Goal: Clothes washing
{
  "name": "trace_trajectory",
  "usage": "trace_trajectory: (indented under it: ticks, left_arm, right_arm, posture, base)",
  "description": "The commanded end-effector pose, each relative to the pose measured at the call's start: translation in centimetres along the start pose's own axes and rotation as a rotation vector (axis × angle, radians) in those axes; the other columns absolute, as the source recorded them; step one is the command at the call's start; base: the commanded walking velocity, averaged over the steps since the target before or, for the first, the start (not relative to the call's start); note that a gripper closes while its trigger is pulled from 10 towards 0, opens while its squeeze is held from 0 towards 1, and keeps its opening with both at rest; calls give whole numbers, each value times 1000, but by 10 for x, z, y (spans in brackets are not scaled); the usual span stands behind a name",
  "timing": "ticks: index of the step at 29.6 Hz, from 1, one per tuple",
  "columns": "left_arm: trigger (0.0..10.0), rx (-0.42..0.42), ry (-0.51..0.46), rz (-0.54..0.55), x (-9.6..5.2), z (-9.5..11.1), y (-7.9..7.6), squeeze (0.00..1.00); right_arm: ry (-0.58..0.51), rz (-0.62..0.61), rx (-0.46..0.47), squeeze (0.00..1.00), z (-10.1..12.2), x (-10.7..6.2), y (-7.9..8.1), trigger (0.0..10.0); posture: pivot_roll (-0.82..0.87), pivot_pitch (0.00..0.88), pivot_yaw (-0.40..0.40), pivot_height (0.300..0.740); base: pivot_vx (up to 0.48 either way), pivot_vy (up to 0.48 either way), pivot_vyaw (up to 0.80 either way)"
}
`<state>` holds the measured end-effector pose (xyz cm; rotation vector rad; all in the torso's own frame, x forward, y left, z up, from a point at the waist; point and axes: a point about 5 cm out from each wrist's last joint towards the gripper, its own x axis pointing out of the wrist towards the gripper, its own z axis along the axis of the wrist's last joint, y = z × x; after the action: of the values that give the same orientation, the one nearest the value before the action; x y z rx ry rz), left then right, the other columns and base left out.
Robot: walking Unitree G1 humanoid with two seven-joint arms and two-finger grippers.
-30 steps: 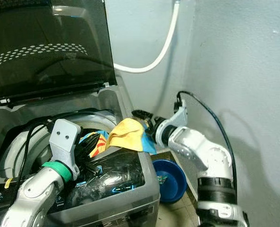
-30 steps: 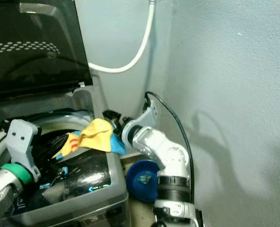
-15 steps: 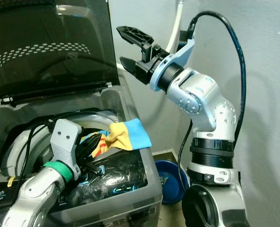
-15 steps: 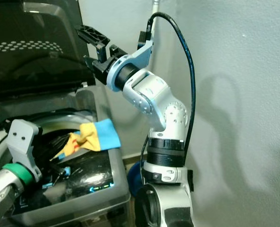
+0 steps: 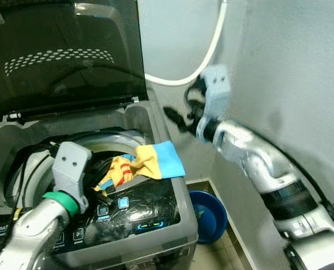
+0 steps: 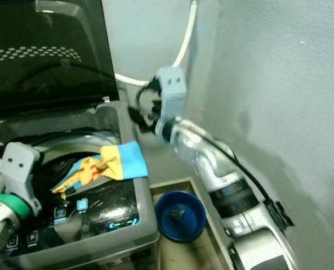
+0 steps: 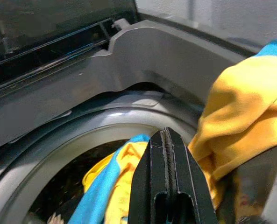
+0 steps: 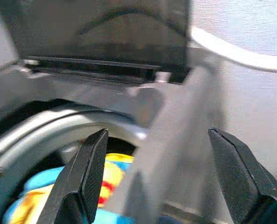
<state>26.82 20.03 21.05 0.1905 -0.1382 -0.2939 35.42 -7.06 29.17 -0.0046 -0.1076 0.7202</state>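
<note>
The washer point(image 5: 155, 236) stands with its dark lid point(image 5: 65, 50) up. A yellow-and-blue cloth point(image 5: 150, 163) lies draped over the drum's right rim, part inside the drum, its blue corner on the top panel. The left gripper point(image 7: 168, 154) hovers at the drum opening just beside the cloth, fingers pressed together on nothing. The right gripper point(image 8: 159, 163) is raised beside the washer's right rear corner, near a white hose point(image 5: 209, 53), its fingers point(image 8: 82, 177) wide apart. A blue basin point(image 5: 209, 216) sits on the floor by the washer
</note>
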Motion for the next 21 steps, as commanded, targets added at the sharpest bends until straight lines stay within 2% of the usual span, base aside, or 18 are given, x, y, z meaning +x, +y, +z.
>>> trace_trajectory:
  ticks: [1, 2, 3, 4, 6, 8, 10, 13, 14, 15, 16, 17, 20, 21]
  left_arm:
    - [10000, 4, 24, 13, -5, -6, 6, 0]
    - [10000, 8, 17, 6, -8, -5, 8, 0]
    - [10000, 8, 17, 6, -8, -5, 8, 0]
    - [10000, 16, 1, -7, -15, -2, 12, 0]
    - [10000, 18, -13, -17, -21, -1, 14, 0]
    - [10000, 18, -13, -17, -21, -1, 14, 0]
    - [10000, 18, -15, -25, -24, -1, 14, 0]
    - [10000, 19, -14, -27, -24, -1, 14, 0]
    - [10000, 24, -11, -31, -25, -1, 14, 0]
    - [10000, 24, -11, -31, -25, -1, 14, 0]
    - [10000, 26, -8, -34, -25, -2, 13, 0]
    - [10000, 29, -7, -41, -25, -2, 12, 0]
    - [10000, 29, -7, -42, -24, -2, 11, 0]
    - [10000, 30, -6, -45, -24, -2, 11, 0]
  right_arm:
    - [-57, 64, 9, 341, 11, -1, 8, 10000]
    - [-71, 108, 56, 1000, 16, -5, 9, 10000]
    - [-71, 108, 56, 1000, 16, -5, 9, 10000]
    - [-78, 219, 100, 1000, 20, -12, 8, 10000]
    - [-44, 329, 77, 1000, 17, -19, 7, 10000]
    - [-44, 329, 77, 1000, 17, -19, 7, 10000]
    - [48, 423, 6, 1000, 4, -27, 10, 10000]
    - [100, 456, -42, 1000, -4, -30, 12, 10000]
    - [160, 485, -126, 1000, -14, -32, 14, 10000]
    - [160, 485, -126, 1000, -14, -32, 14, 10000]
    - [221, 481, -214, 1000, -25, -31, 15, 10000]
    - [271, 473, -305, 0, -35, -28, 19, 10000]
    - [269, 466, -313, 0, -36, -25, 21, 10000]
    - [266, 446, -344, 0, -36, -21, 22, 10000]
  posture:
    - [49, 60, 90, 740]
    - [48, 59, 89, 740]
    - [48, 59, 89, 740]
    - [52, 56, 86, 740]
    - [53, 53, 83, 740]
    - [53, 53, 83, 740]
    - [54, 50, 80, 740]
    - [54, 50, 80, 740]
    - [56, 46, 76, 740]
    - [56, 46, 76, 740]
    - [55, 44, 77, 740]
    - [56, 44, 77, 740]
    - [57, 44, 77, 740]
    - [57, 46, 79, 740]
  base:
    - [0, 0, 0]
    - [0, 0, 0]
    - [0, 0, 0]
    - [0, 0, 0]
    - [0, 0, 0]
    - [0, 0, 0]
    - [0, 0, 0]
    - [0, 0, 0]
    - [0, 0, 0]
    - [0, 0, 0]
    - [0, 0, 0]
    - [0, 0, 0]
    - [0, 0, 0]
    - [0, 0, 0]
